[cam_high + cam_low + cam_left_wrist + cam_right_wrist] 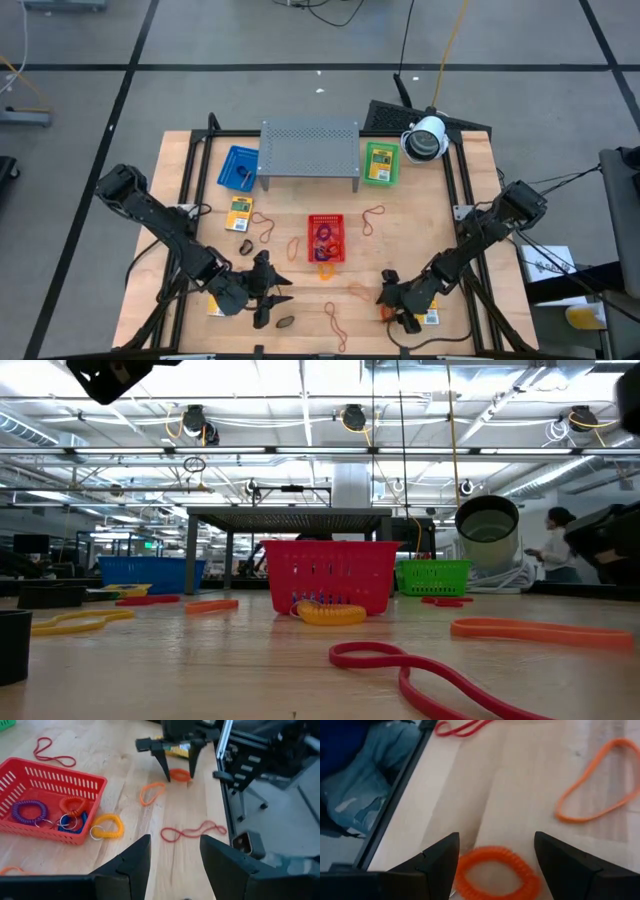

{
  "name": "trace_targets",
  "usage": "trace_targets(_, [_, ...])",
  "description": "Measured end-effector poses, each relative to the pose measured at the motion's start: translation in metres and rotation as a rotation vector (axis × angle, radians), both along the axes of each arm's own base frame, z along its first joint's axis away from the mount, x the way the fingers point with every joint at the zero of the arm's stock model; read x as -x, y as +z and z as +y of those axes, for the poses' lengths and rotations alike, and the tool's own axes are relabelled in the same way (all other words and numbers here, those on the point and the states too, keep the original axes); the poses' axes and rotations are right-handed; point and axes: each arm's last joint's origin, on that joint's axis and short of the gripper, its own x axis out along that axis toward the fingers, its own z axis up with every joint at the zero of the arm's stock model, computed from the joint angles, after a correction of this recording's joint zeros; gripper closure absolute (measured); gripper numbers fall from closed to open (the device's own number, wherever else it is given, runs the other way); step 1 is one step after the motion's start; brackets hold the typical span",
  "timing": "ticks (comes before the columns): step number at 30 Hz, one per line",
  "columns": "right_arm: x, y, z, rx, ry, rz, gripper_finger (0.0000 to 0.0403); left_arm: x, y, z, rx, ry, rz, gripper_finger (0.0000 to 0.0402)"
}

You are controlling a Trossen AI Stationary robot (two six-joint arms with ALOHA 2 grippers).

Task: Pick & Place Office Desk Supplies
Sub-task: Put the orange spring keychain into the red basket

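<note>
The right pincer hovers low over the near right part of the wooden tabletop, fingers spread wide around an orange coiled loop that lies flat between them, not yet gripped. Just beyond it lies a thin orange band, with a red band farther off by the tabletop's edge. The left pincer waits at the near left, also open and holding nothing, pointed across the tabletop toward its partner. At centre, the red mesh basket holds purple, orange and blue coils, with a yellow coiled loop touching its outer wall. Yellow-and-green packets sit elsewhere: one left of centre, another in the green basket.
</note>
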Motion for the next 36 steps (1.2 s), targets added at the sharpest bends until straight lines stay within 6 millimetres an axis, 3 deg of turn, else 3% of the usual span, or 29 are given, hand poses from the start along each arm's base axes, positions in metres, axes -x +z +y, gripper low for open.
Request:
trace_targets(11, [0.015,-0.009,-0.001,0.089,0.089,-0.021,0.0156,-0.006,0.007,0.001,0.061,0.027,-0.072,0.0225])
trace_targets(25, [0.067,-0.031,-0.026,-0.001,0.117,-0.21,0.0156,-0.008,0.012,0.0,0.104,0.057,-0.12,0.0225])
trace_targets(36, [0.07,-0.035,-0.029,0.031,0.101,-0.196,0.0156,-0.009,0.015,-0.001,0.14,0.062,-0.146,0.0225])
